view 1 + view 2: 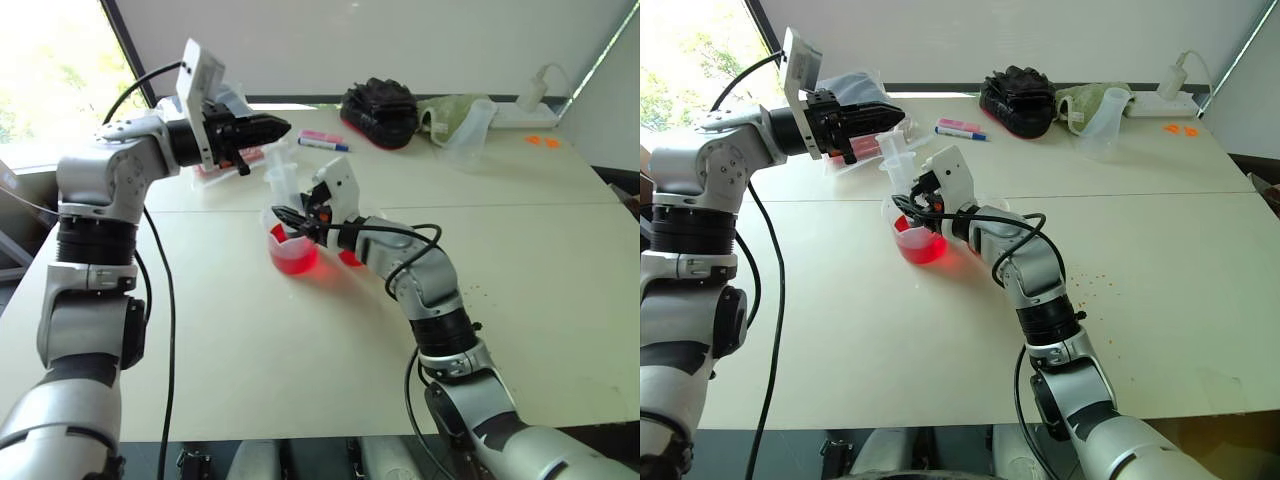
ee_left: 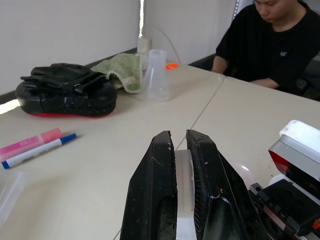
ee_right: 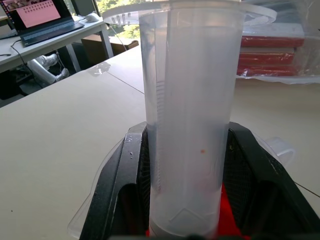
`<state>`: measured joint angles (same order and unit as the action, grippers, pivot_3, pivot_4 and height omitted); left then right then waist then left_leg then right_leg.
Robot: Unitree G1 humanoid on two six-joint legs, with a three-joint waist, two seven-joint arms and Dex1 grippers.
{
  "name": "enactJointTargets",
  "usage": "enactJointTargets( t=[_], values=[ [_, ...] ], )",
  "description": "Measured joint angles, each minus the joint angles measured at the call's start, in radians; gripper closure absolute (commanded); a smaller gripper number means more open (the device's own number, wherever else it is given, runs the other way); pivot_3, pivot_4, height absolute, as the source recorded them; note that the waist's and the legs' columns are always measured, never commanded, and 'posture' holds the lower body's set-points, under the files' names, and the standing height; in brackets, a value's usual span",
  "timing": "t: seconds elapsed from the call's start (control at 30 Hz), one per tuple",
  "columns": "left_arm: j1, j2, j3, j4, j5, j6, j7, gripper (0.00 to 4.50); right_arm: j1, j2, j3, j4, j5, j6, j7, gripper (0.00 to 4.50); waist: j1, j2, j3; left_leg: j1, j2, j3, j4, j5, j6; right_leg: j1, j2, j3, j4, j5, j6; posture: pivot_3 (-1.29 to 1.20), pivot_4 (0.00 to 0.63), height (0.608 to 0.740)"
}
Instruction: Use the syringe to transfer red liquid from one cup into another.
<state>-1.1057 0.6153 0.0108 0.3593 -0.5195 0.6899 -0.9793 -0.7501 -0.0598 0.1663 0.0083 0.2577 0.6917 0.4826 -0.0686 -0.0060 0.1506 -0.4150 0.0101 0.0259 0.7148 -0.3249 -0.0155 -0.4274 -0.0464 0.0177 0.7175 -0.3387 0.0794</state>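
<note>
The clear syringe (image 1: 282, 180) stands upright with its lower end in a clear cup (image 1: 292, 255) that holds red liquid (image 1: 296, 263). My right gripper (image 1: 288, 217) is shut on the syringe barrel (image 3: 190, 75) just above the cup's rim, and the barrel looks clear inside. My left gripper (image 1: 283, 127) reaches in level from the left and is shut on the pale plunger handle (image 2: 184, 185) at the syringe's top. Beside my right wrist a second red patch (image 1: 350, 258) shows. The arm mostly hides it, so I cannot tell whether it is the other cup.
A tall frosted beaker (image 1: 470, 130) stands at the back right by a green cloth (image 1: 445, 108) and a black padded glove (image 1: 380, 110). Pink and blue markers (image 1: 322, 140) lie behind the syringe. A person in black (image 2: 272, 45) sits at the table's right end.
</note>
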Motion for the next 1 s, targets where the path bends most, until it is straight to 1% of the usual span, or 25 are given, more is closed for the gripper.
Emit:
enactJointTargets(
  t=[0.33,0.4,0.43,0.5,0.63,1.0],
  values=[
    [-0.001,0.000,0.000,-0.008,0.000,0.002,0.000,4.46,0.003,0.001,0.000,-0.004,0.000,-0.002,0.000,3.12,0.000,0.000,0.000,0.000,0.000,0.000,0.000,0.000,0.000,0.000,0.000,0.000,0.000,0.000,0.000,0.00,0.150,0.711],
    [-0.001,0.000,0.000,-0.009,0.000,0.005,0.000,3.60,0.003,0.002,0.001,-0.004,0.000,-0.003,0.000,3.12,0.000,0.000,0.000,0.000,0.000,0.000,0.000,0.000,0.000,0.000,0.000,0.000,0.000,0.000,0.000,0.00,0.150,0.711],
    [-0.001,0.005,0.004,-0.010,0.007,0.004,0.007,3.29,0.004,0.001,0.006,-0.006,0.000,0.000,0.006,3.12,-0.001,0.000,0.000,0.000,0.000,0.000,0.000,0.000,0.000,0.000,0.000,0.000,0.000,0.000,0.000,0.00,0.150,0.711],
    [-0.002,0.017,0.022,-0.016,0.009,0.003,0.020,2.42,0.015,0.002,0.021,-0.008,0.000,-0.001,0.015,3.12,-0.001,0.000,0.000,0.000,0.000,0.000,0.000,0.000,0.000,0.000,0.000,0.000,0.000,0.000,0.000,0.00,0.150,0.711],
    [-0.002,0.028,0.042,-0.023,0.018,0.000,0.035,0.88,0.016,0.003,0.037,-0.016,0.000,-0.002,0.030,3.12,-0.001,0.000,0.000,0.000,0.000,0.000,0.000,0.000,0.000,0.000,0.000,0.000,0.000,0.000,0.000,0.00,0.150,0.711],
    [-0.001,0.027,0.055,-0.051,0.017,0.001,0.045,0.88,0.016,0.018,0.032,-0.018,0.002,-0.010,0.031,3.12,-0.001,0.000,0.000,0.000,0.000,0.000,-0.001,0.000,0.000,0.000,0.000,0.000,0.000,0.000,0.000,0.00,0.150,0.711]
  ],
)
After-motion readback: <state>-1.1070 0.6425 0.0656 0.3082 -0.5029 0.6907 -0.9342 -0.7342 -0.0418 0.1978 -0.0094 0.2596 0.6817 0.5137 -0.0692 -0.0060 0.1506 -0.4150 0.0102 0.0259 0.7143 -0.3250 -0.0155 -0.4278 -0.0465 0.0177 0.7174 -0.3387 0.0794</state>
